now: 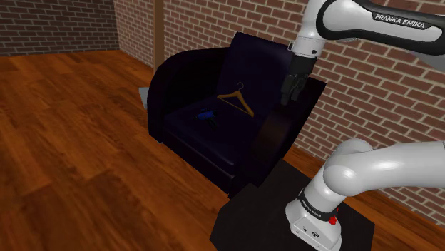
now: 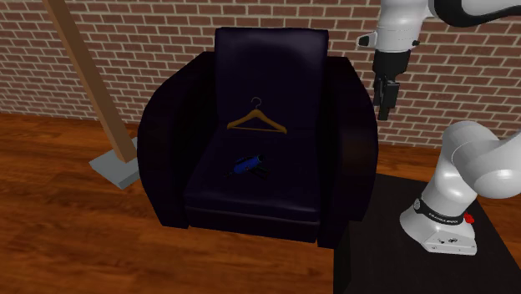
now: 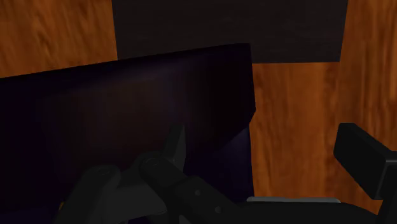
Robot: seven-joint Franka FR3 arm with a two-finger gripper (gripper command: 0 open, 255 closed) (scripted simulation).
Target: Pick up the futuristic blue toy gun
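Currently the only holder in the scene is the dark armchair (image 2: 167, 125), and its seat carries two items. The blue toy gun (image 2: 247, 164) lies flat on the seat cushion, near the centre of the second exterior view. The wooden hanger (image 2: 256, 121) leans just behind it against the backrest, its hook upward. The two items lie near each other but apart.

I read the gripper (image 2: 383, 113) at the upper right of that frame, hanging above the chair's armrest and well apart from the gun. In the wrist view the gripper (image 3: 267, 153) is released: its fingers (image 3: 362, 162) stand apart with nothing clasped between them.

View differences:
- The shoulder view shows the armchair (image 1: 167, 78) from the side, with the toy gun (image 1: 207, 114) and hanger (image 1: 237, 100) left of centre and the gripper (image 1: 289, 100) to their right.
- The second exterior view shows a slanted wooden post (image 2: 92, 75) on a grey base (image 2: 117, 169) at the left.
- The wrist view shows the armrest top from above, with wood floor beside it.
- The black stand (image 1: 249, 214) sits at the lower right in both exterior views.
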